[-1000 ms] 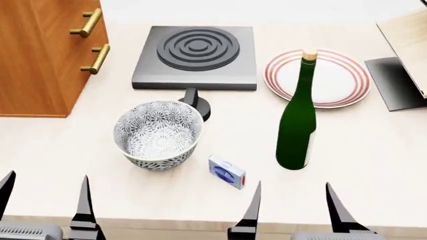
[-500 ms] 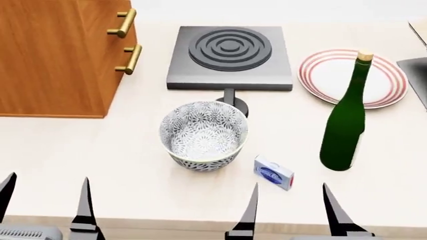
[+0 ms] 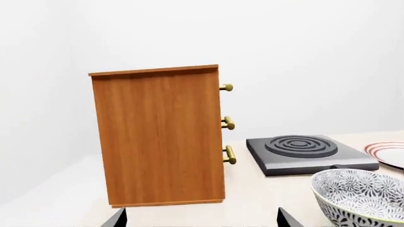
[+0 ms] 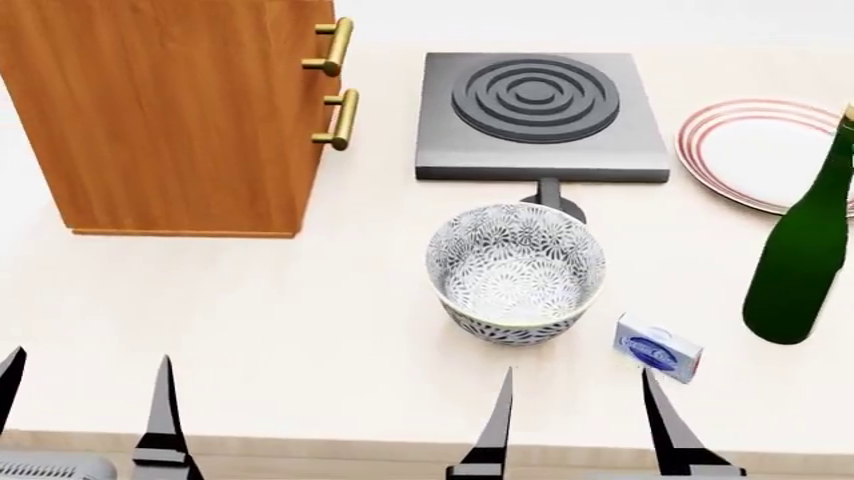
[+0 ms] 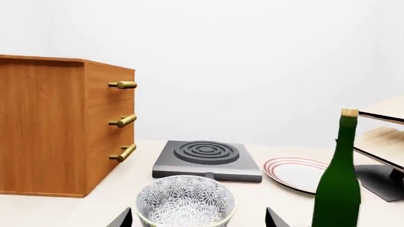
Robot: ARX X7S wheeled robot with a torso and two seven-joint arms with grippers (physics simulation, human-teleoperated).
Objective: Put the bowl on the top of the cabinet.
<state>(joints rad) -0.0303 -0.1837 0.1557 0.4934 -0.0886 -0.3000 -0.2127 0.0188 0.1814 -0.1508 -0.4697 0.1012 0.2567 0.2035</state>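
The bowl (image 4: 515,272), white with dark floral pattern, stands upright on the pale counter just in front of the hot plate's handle. It shows in the right wrist view (image 5: 185,206) straight ahead between the finger tips, and in the left wrist view (image 3: 360,197) off to one side. The cabinet (image 4: 174,110), orange-brown with brass handles, stands at the back left; its flat top edge shows in the left wrist view (image 3: 154,71) and it also shows in the right wrist view (image 5: 57,125). My left gripper (image 4: 83,405) and right gripper (image 4: 577,412) are open and empty near the front edge.
A grey hot plate (image 4: 539,115) sits behind the bowl. A red-ringed plate (image 4: 754,150) lies at the back right, a green bottle (image 4: 801,250) stands right of the bowl, and a small blue-white box (image 4: 658,349) lies by the bowl. A pale rack (image 5: 385,137) is far right.
The head view has shifted left: the cabinet, bowl, hot plate and bottle all slid rightward in frame. Both grippers stay open at the same place in view.
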